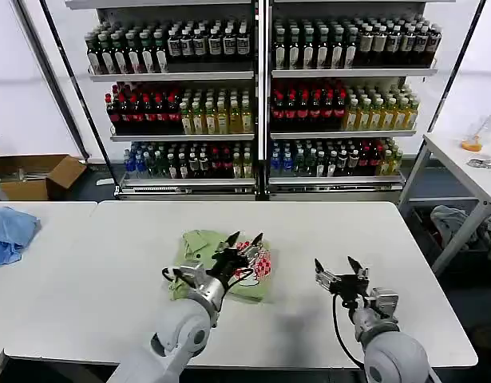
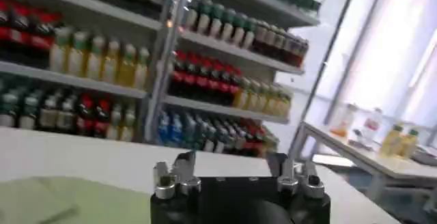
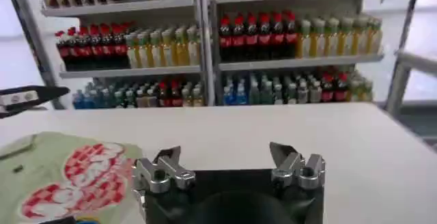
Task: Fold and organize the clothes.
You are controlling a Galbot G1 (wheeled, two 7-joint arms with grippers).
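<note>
The clothes are one light green shirt (image 1: 199,247), folded into a compact bundle at the middle of the white table (image 1: 109,263), with its red-and-white printed patch (image 1: 261,262) facing up. My left gripper (image 1: 245,239) hovers open high above the bundle's right part, holding nothing. The shirt shows as a pale green patch (image 2: 61,201) in the left wrist view, beside that open gripper (image 2: 233,171). My right gripper (image 1: 342,265) is open and empty over bare table to the right of the shirt. In the right wrist view the patch (image 3: 75,177) lies beside the open right gripper (image 3: 225,157).
A light blue cloth (image 1: 9,231) lies at the table's left edge. Drink shelves (image 1: 261,96) stand behind the table. A cardboard box (image 1: 33,174) sits on the floor at left, and a second white table (image 1: 469,163) stands at right.
</note>
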